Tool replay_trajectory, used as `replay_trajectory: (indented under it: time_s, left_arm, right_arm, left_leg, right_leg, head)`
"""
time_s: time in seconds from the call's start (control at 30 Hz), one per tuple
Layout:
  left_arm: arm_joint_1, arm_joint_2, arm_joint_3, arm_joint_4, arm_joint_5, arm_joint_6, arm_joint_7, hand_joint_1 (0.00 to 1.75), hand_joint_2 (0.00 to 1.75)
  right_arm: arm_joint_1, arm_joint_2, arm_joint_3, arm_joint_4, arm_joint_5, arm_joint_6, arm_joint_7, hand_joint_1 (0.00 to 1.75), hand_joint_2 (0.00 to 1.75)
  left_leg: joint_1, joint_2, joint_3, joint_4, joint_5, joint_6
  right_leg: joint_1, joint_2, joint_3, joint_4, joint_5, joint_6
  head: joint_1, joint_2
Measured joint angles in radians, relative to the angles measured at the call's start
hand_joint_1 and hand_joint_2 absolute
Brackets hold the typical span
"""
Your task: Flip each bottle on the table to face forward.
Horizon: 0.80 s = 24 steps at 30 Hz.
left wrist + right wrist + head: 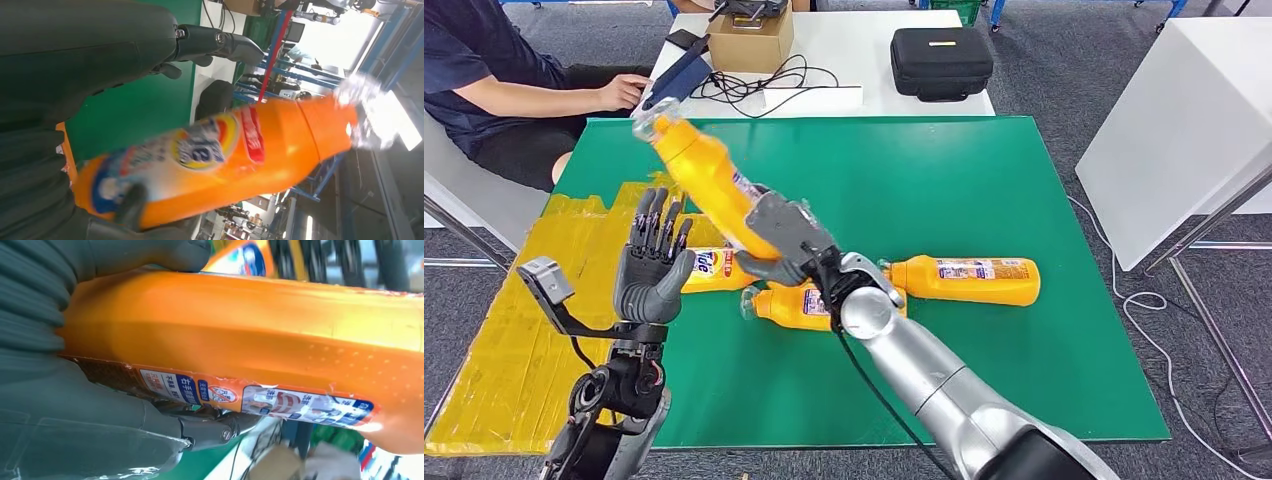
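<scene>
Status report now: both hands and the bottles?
Right hand grips raised bottle. Left hand open beside it. Three bottles lying on green table.

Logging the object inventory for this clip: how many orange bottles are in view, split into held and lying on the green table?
Held orange bottle, gripped in the right robot hand: 1
Orange bottles lying on the green table: 3 (the right one, the middle one, the left one)
Total: 4
</scene>
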Motion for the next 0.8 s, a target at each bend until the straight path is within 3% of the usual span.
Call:
replay_trajectory:
  time_s: [0.53,0.8]
  left_arm:
    - [0.051,0.000,0.021,-0.032,0.009,0.015,0.021,0.00,1.75]
    - [0.068,0.000,0.039,-0.033,0.006,0.015,0.022,0.00,1.75]
  right_arm:
    - [0.002,0.027,0.416,0.025,-0.055,-0.114,0.100,1.75,1.75]
    - [0.007,0.027,0.480,0.025,-0.028,-0.120,0.110,1.75,1.75]
  left_leg:
    - [0.000,0.000,-0.002,0.000,0.000,0.000]
    - [0.000,0.000,-0.003,0.000,0.000,0.000]
  right_leg:
    - [0.000,0.000,-0.003,0.000,0.000,0.000]
    - [0.000,0.000,-0.003,0.000,0.000,0.000]
  head:
    - [0.000,0.000]
    - [0.000,0.000]
